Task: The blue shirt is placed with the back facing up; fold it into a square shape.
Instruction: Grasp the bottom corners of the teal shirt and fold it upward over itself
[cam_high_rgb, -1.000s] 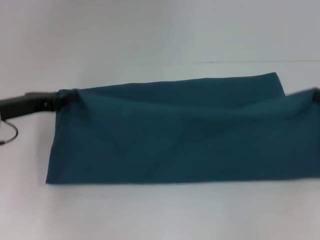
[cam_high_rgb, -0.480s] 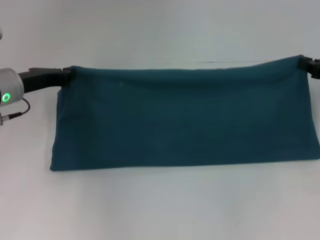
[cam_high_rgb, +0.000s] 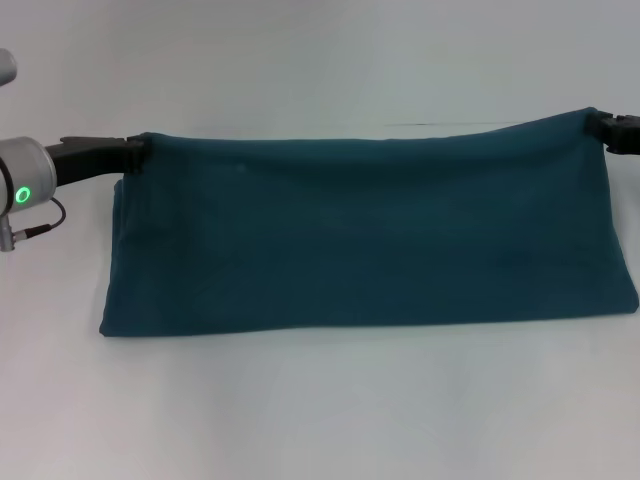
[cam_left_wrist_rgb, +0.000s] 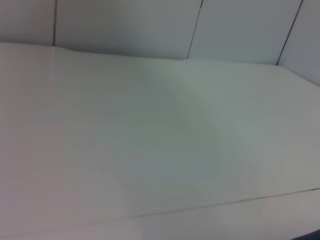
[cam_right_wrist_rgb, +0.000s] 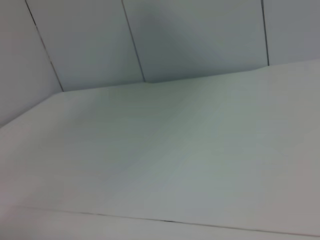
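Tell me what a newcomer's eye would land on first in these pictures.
The blue shirt dominates the head view: a wide teal band stretched across the white table, its far edge raised, its near edge on the surface. The left gripper pinches the far left corner and the right gripper the far right one. Both wrist views show only bare table and wall panels.

Soft matt cloth blue shirt (cam_high_rgb: 360, 240), smooth white table (cam_high_rgb: 320, 410)

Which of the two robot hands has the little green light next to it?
The left end effector, pinching the blue shirt at its far corner on the robot's left. A green light glows on that arm's wrist. The right end effector, at the opposite corner, shows none.
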